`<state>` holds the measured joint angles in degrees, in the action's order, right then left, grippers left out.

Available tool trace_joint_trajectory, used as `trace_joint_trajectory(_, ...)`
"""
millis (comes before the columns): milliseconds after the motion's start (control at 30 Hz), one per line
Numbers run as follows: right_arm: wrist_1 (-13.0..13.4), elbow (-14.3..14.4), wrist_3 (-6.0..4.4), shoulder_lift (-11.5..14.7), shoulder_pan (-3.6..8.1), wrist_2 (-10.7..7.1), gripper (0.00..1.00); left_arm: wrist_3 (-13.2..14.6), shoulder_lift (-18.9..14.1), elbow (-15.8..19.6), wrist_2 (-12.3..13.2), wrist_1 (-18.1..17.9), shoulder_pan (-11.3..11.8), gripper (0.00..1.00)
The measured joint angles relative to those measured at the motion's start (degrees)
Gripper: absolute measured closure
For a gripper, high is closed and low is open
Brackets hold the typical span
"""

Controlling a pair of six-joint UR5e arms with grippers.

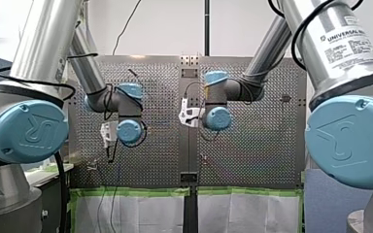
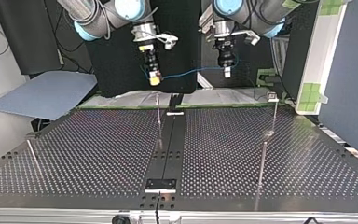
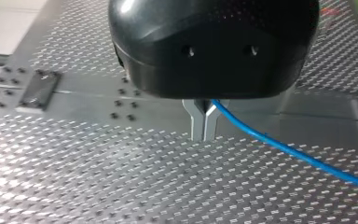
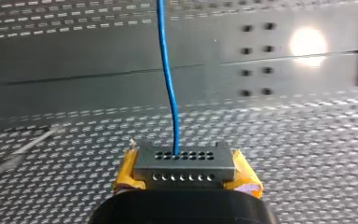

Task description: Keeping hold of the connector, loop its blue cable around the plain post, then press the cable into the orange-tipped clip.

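Above the bench (image 2: 98,149), my right tool (image 4: 185,173) clamps the grey connector (image 4: 184,161) between yellow pads (image 4: 125,176); its blue cable (image 4: 168,84) runs across to my left tool (image 3: 204,135), whose metal fingers (image 3: 196,119) are pinched shut on it.

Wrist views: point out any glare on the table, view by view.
Right wrist view: one round glare spot burns out the table ahead of the connector. Left wrist view: no such spot, only glints off the perforations and a highlight on the black housing of my left gripper.
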<state>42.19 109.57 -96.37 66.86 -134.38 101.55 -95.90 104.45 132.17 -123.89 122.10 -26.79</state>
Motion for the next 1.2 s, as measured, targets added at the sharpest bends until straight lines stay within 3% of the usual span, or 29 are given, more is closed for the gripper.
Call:
trace_joint_trajectory(533,-8.2,-8.2,-0.15,8.2,2.06,-0.77,1.00,-0.8,-8.5,-8.5,-5.0,8.5,1.8,1.00)
trace_joint_trajectory(833,-12.7,-11.7,-0.01,9.5,3.36,-3.61,1.00,0.2,-13.3,-13.3,-8.6,13.3,3.1,1.00)
trace_joint_trajectory(1200,-14.0,-14.1,0.06,9.4,4.20,-9.56,1.00,1.2,-19.4,-19.4,-7.2,19.4,4.5,1.00)
